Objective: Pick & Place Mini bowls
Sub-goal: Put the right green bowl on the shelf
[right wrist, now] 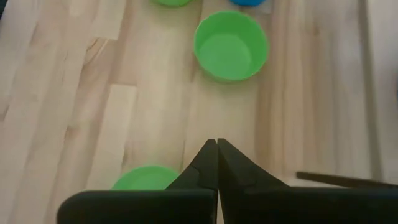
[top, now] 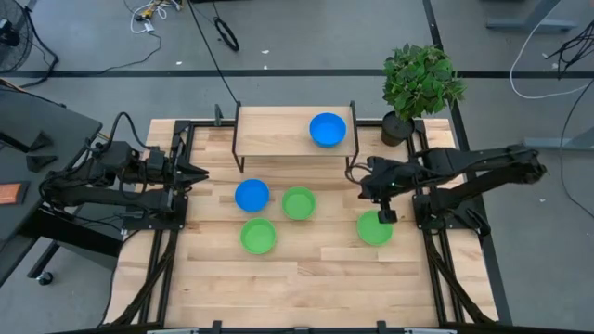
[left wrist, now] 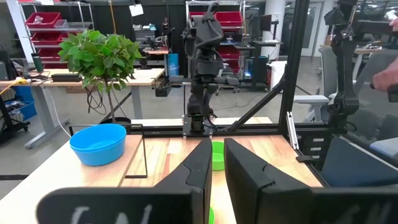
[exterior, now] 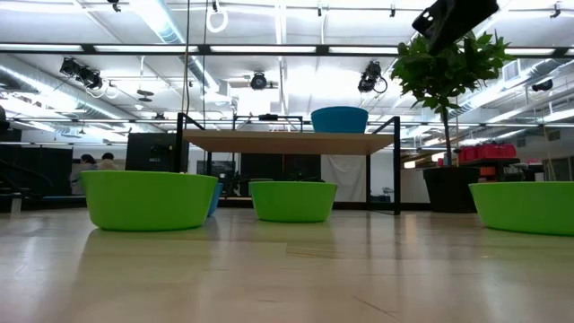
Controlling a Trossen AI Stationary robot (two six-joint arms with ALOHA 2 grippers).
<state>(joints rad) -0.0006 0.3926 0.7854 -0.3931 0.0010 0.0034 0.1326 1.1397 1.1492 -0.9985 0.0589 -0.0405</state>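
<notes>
— Mini bowls: how many, and of what look?
— Five counted from above, all small, round, shallow, smooth plastic, equal in size. Bright blue plastic bowl (top: 327,129) up on the low wooden shelf with black legs (top: 269,139) by the tabletop's far edge. Second blue plastic bowl (top: 251,195) near the tabletop's middle, just beside the middle green plastic bowl (top: 298,202). Front green plastic bowl (top: 258,236) closer to the near edge. Right-hand green plastic bowl (top: 375,227) toward the right edge.

— And the claws?
— Right gripper (top: 385,215) raised over the far rim of the right-hand green plastic bowl, fingers pressed together, gripping nothing. Left gripper (top: 200,173) at the tabletop's left edge, fingers a narrow slit apart, nothing between.

— Anything told by some views only?
— From table height: flared walls and flat bases, and the second blue plastic bowl (exterior: 213,197) mostly hidden behind the front green plastic bowl (exterior: 148,199), though plainly apart from above. From the right wrist: the bare, clean inside of the middle green plastic bowl (right wrist: 231,45). Leafy potted plant (top: 422,83) at the far right corner, tall only in the level and left wrist views.

— Any writing?
— Pale marks on the left gripper's body, seen from its wrist, too blurred to read.
</notes>
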